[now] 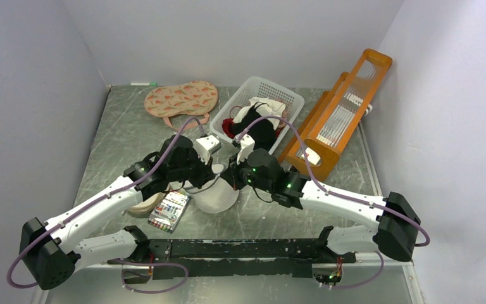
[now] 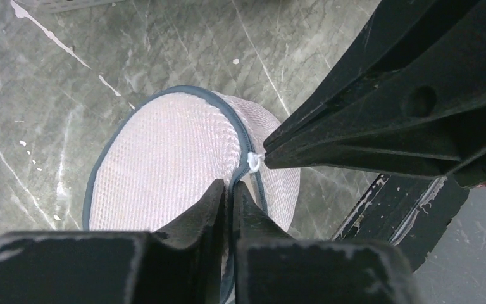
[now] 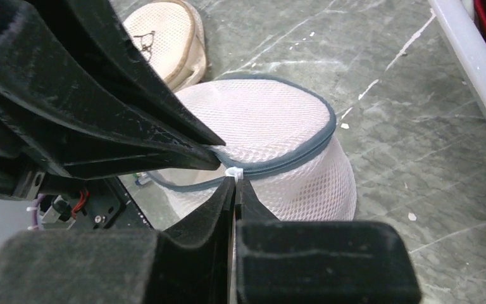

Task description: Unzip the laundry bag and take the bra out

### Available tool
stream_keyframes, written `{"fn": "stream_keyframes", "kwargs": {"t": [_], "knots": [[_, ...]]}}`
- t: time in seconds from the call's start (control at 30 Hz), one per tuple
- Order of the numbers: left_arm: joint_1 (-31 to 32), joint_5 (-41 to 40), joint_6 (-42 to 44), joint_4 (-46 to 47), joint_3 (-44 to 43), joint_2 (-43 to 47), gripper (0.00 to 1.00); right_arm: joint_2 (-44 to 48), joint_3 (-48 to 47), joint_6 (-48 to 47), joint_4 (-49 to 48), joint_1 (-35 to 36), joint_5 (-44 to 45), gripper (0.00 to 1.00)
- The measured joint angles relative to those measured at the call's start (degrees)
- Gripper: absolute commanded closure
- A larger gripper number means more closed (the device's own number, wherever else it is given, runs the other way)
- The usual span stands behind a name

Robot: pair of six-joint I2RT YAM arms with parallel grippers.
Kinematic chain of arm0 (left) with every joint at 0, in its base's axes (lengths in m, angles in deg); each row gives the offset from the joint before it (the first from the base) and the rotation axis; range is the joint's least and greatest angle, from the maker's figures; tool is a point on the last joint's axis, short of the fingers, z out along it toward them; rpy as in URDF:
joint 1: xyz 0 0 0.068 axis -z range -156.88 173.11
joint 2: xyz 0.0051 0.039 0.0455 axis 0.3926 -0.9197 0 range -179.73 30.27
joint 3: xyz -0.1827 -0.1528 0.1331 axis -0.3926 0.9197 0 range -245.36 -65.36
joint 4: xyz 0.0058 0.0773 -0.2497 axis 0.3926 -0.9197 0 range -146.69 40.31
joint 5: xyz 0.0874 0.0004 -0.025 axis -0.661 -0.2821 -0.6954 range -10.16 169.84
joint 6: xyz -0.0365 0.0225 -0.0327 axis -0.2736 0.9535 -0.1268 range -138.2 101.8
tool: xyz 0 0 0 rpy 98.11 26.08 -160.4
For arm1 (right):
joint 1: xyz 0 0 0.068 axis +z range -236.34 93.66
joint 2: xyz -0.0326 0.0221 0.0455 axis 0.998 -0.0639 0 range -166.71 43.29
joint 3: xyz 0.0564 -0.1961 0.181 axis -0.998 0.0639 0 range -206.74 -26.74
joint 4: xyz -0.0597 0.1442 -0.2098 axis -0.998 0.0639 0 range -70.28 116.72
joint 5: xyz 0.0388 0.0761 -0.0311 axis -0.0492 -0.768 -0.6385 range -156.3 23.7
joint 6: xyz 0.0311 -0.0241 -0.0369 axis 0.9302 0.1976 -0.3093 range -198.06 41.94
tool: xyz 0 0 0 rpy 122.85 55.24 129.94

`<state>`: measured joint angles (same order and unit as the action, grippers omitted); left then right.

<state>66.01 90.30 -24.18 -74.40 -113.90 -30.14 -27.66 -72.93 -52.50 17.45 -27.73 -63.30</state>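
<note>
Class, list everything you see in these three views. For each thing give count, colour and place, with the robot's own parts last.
laundry bag: one, white mesh with grey zipper rim, table centre
zipper pull: one, white, on the bag's rim
zipped mesh bag: one, beige, left of the bag
crayon pack: one, multicoloured, near left of the bag
pouch: one, pink watermelon print, far left
basket: one, white, far centre
garments: several, black, white and red, in the basket
wooden rack: one, orange, far right
marker: one, white and green, far edge
table: one, grey marbled
left gripper: black, shut on the bag's rim
right gripper: black, shut on the zipper pull
</note>
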Motion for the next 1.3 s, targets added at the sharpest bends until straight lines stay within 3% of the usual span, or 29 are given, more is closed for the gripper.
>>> {"fn": "stream_keyframes", "kwargs": {"t": [0.07, 0.37, 0.57, 0.7, 1.13, 1.3], "knots": [[0.0, 0.0, 0.1, 0.0, 0.0, 0.0, 0.93, -0.4, -0.1, 0.0, 0.1, 0.0, 1.0, 1.0], [-0.1, -0.2, 0.2, 0.0, 0.3, 3.5, 0.93, -5.0, -2.3, -0.1, 0.4, -0.6, 3.7, 1.0], [-0.1, -0.2, 0.5, 0.9, 0.6, 6.9, 0.93, -5.2, -2.7, -0.3, 0.4, -5.0, 4.2, 1.0], [-0.1, -0.2, 0.6, 2.2, 0.9, 9.0, 0.93, -5.7, -2.7, -1.1, 0.4, -8.1, 2.6, 1.0], [-0.1, -0.1, 0.9, 2.7, 1.5, 10.3, 0.93, -4.9, 0.0, -4.3, -3.9, -8.5, -5.4, 1.0], [-0.1, -0.3, 1.1, 2.7, 1.5, 10.2, 0.81, -3.8, 0.0, -4.9, -3.8, -8.5, -5.4, 1.0]]}}
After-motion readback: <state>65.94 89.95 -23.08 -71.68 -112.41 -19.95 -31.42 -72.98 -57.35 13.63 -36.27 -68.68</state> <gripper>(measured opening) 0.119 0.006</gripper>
